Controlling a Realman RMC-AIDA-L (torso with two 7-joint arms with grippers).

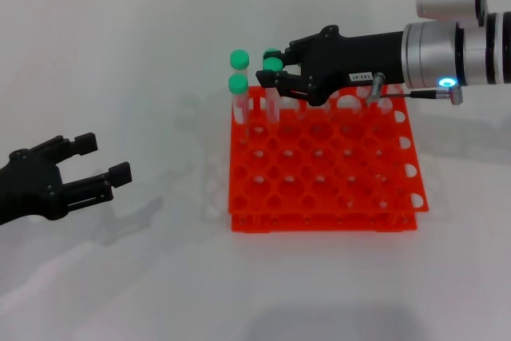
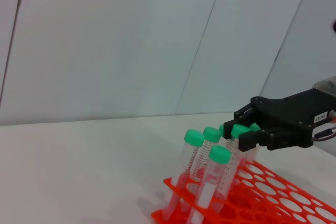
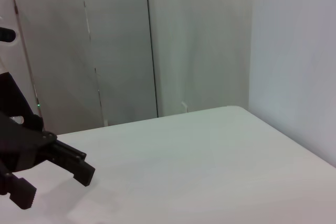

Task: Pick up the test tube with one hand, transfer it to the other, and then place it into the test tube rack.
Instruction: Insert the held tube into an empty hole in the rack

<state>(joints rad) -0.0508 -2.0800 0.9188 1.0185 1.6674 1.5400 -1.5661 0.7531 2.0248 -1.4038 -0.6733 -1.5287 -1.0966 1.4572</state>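
Note:
The test tube stands with its lower end in a hole at the far left corner of the orange-red test tube rack. Its green cap sits between the fingers of my right gripper, the one with the white label, which is shut on it from the right. My left gripper hovers low over the table, well left of the rack, open and holding nothing. The right wrist view shows only that left gripper from afar.
Other green-capped tubes stand in the rack's far left holes, right beside the held one, and lean slightly in the left wrist view. The rest of the rack's holes hold nothing. White table surrounds the rack.

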